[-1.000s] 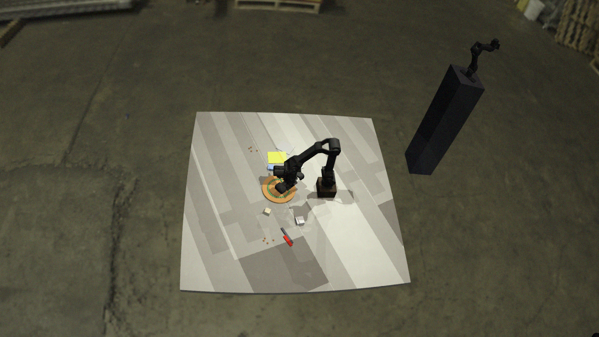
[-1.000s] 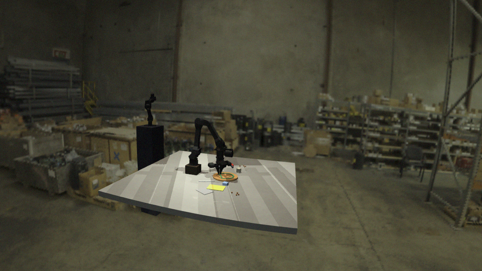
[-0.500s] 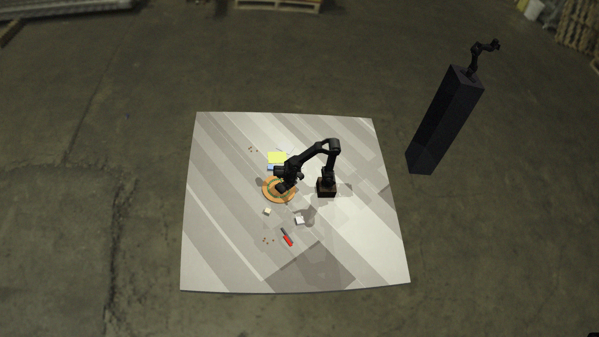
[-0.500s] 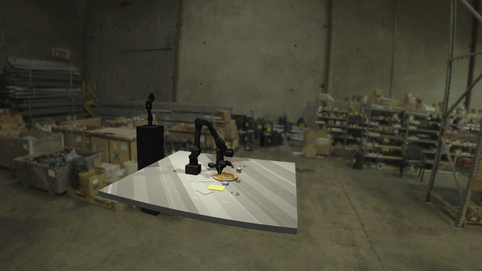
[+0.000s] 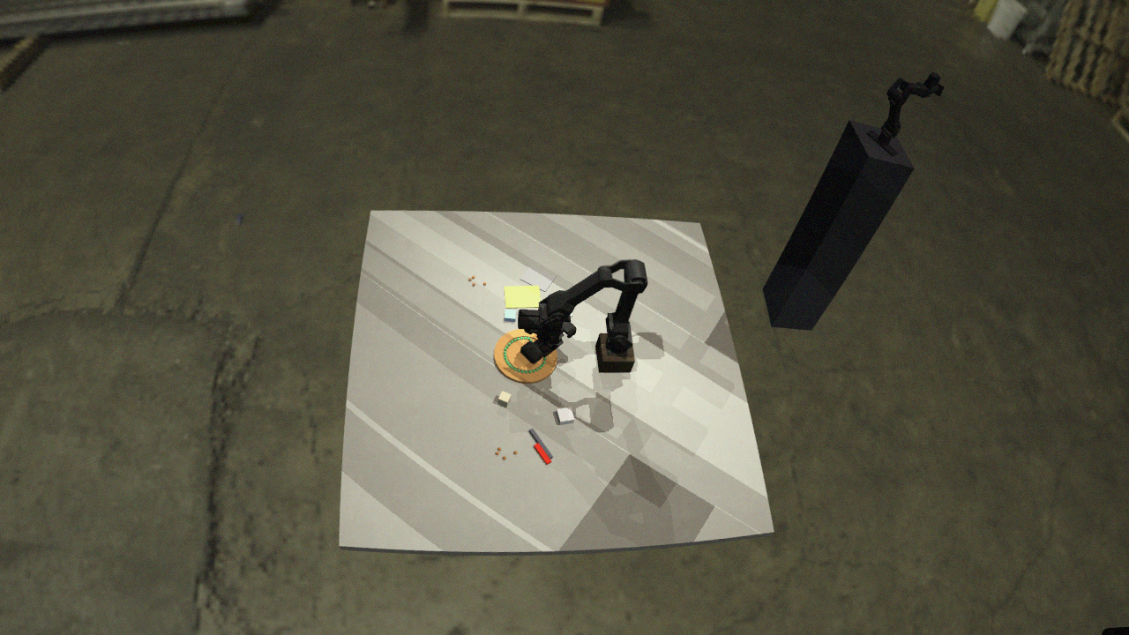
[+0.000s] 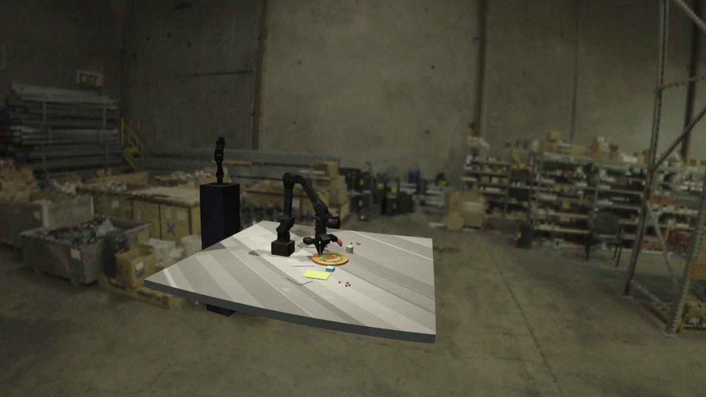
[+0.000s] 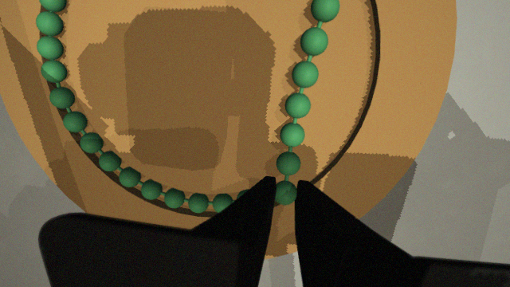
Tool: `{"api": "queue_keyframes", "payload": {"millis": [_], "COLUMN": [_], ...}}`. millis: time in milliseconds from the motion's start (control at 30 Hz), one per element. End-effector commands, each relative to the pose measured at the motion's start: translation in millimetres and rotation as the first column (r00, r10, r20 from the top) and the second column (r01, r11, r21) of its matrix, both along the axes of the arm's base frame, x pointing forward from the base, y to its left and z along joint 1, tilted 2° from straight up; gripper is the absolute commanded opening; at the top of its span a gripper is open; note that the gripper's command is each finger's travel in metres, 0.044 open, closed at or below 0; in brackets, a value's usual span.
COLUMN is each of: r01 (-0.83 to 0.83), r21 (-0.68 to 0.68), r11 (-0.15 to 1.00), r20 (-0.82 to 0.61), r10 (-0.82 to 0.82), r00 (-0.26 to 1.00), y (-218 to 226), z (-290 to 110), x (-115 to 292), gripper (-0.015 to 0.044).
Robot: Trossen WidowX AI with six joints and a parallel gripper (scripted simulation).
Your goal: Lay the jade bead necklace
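Observation:
The round bead board (image 7: 410,80) (image 5: 511,362) (image 6: 339,258) is a tan wooden disc with a dark circular groove (image 7: 368,100). The jade bead necklace (image 7: 296,105) (image 5: 512,368) (image 6: 331,255) is a string of green beads. Its left and lower run lies along the groove. Its right run crosses the board inside the groove line. My gripper (image 7: 284,188) (image 5: 534,347) (image 6: 321,246) is shut on a bead of the necklace at the board's near edge and stands low over the board.
On the grey table (image 5: 442,489) lie a yellow pad (image 5: 520,295), a small blue block (image 6: 329,269), two small cubes (image 5: 503,399) (image 5: 564,414), a red and grey tool (image 5: 541,447) and loose orange beads (image 5: 504,452). A dark pillar (image 5: 836,228) stands beside the table.

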State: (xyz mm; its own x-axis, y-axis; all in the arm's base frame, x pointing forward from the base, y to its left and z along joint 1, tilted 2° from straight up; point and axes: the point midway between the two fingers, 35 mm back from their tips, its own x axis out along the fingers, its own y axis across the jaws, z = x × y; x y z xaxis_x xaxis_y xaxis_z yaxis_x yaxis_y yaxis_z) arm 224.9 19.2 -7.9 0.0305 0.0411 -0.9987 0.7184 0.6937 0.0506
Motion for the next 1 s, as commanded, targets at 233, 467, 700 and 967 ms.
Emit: {"api": "queue_keyframes", "payload": {"millis": [233,467,700,967], "r01": [-0.002,-0.002,0.001,0.001], "r21": [0.000,0.000,0.000,0.000], "r11": [1.000,1.000,1.000,1.000], "r20": [-0.009,-0.009,-0.001,-0.002], "r10": [0.002,0.002,-0.001,-0.001], "r00": [1.000,1.000,1.000,1.000], "y": [-0.9,-0.7,-0.8,-0.8], "z": [-2.4,-9.0,-6.2,-5.8], "x": [-4.5,-4.4,-1.8,-2.0], "gripper": [0.0000,0.0000,0.0131,0.0341]}}
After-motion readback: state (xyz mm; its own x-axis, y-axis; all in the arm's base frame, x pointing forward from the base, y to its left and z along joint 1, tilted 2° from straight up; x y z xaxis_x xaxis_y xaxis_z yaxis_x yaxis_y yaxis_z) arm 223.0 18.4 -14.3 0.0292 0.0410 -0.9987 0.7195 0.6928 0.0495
